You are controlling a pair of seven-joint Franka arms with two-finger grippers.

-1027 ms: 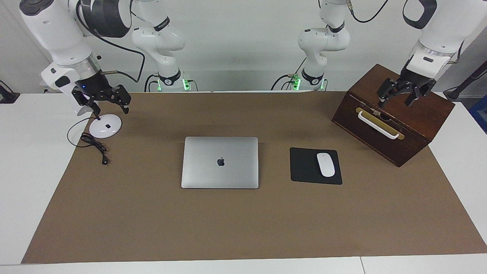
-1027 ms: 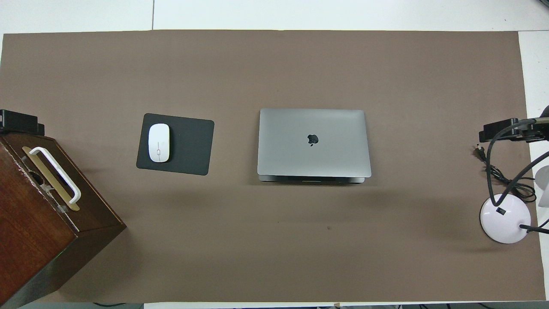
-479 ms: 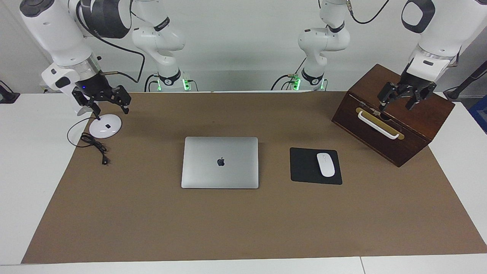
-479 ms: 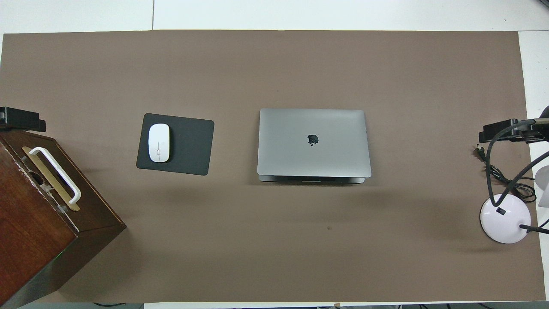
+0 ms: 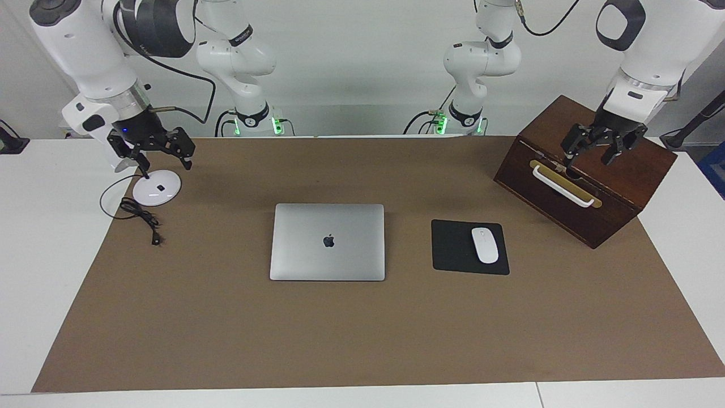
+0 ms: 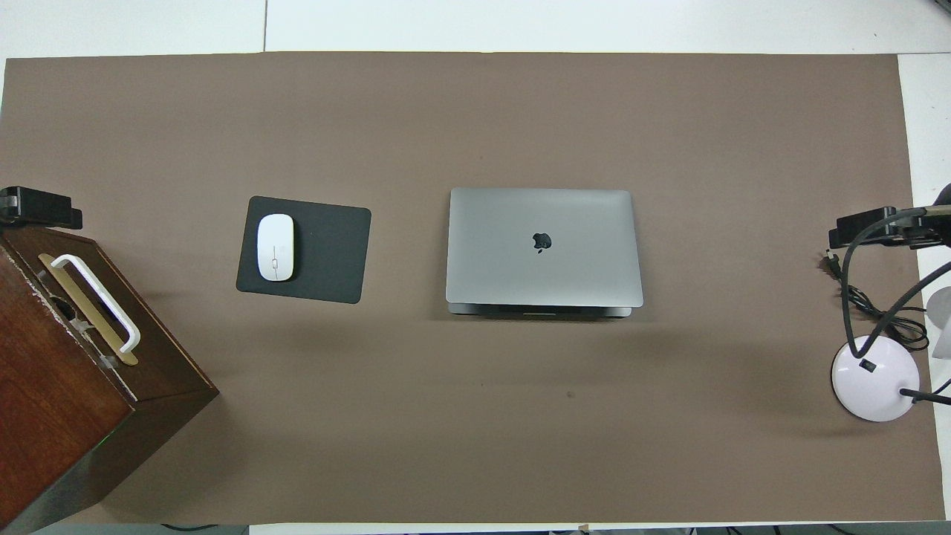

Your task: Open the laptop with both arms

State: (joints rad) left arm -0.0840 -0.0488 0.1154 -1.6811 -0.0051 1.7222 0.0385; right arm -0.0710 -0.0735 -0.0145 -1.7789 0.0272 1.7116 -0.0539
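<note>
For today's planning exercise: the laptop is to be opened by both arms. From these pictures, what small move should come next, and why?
Probably bring both grippers in toward the laptop. It lies closed and untouched mid-table, while the left gripper hangs open over the wooden box and the right gripper, also open, hangs over the lamp base, each at its own end of the table.

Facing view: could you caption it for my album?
Closed laptop lies mid-table; left hand open over the wooden box, right hand open over the lamp base.

Bright, even light from above, both views sharp, with soft faint shadows on the brown mat [image 5: 362, 328].
</note>
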